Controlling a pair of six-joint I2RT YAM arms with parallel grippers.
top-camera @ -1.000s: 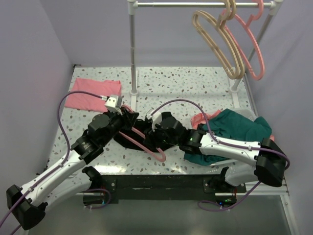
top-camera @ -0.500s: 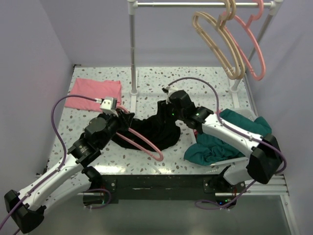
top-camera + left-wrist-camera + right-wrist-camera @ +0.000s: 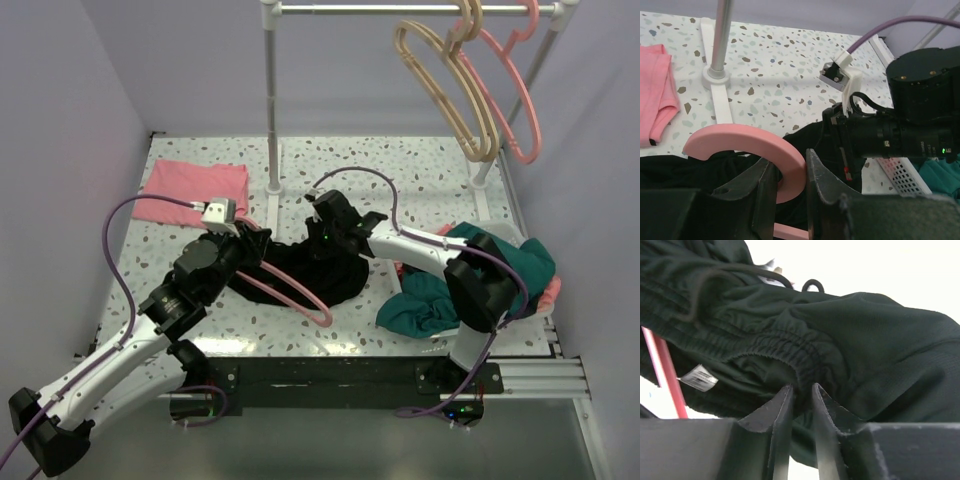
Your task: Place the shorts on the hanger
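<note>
My left fingers (image 3: 790,182) are nearly closed and clamp the hook of the pink hanger (image 3: 747,145), holding it well above the tabletop (image 3: 400,170). One pink shoulder runs out from that grip toward the near edge, lying across the black shorts (image 3: 330,280). Its rounded end shows just past the cloth. I cannot tell whether the hanger passes inside the waistband or only rests against the fabric.

Just beyond, my right fingers (image 3: 801,390) have only a slim gap between them. The gathered elastic waistband of the shorts is bunched in that gap, so I judge they have it pinched. In the right wrist view the waist stands open above them, and a bar of the hanger shows at the left beside a white label.

I judge the task to be partway done. Both pieces are in hand and brought together, but the shorts lie mostly heaped on the tabletop rather than hanging from the hanger. I have yet to work the waistband over the shoulders and then lift the hanger so the shorts hang free.

To the right lies a crumpled teal garment (image 3: 450,295). At the far left is a folded pink cloth (image 3: 190,190). At the back stands the rack (image 3: 400,9) with tan hangers (image 3: 440,80) and another pink one on its rail.
</note>
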